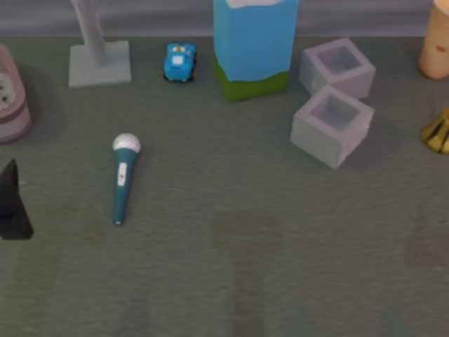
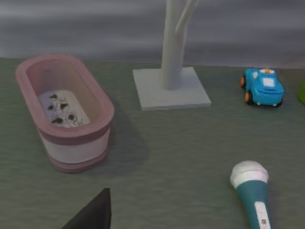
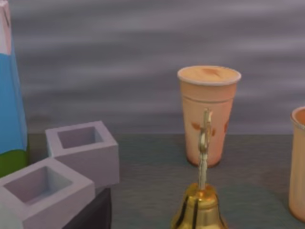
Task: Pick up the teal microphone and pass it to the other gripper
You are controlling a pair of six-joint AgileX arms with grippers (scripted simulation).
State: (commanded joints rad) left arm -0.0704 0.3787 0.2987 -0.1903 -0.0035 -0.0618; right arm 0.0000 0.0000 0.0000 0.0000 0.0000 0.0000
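Lying flat, the teal microphone (image 1: 123, 179) points head toward the table's far edge.

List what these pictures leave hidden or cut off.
- Left gripper: only a dark tip at the top view's left edge; finger state unseen.
- Right gripper: absent from the top view; only a dark corner in the right wrist view.
- Teal microphone: handle cut off by the left wrist view's edge.
- Gold bell: cropped at the top view's right edge.
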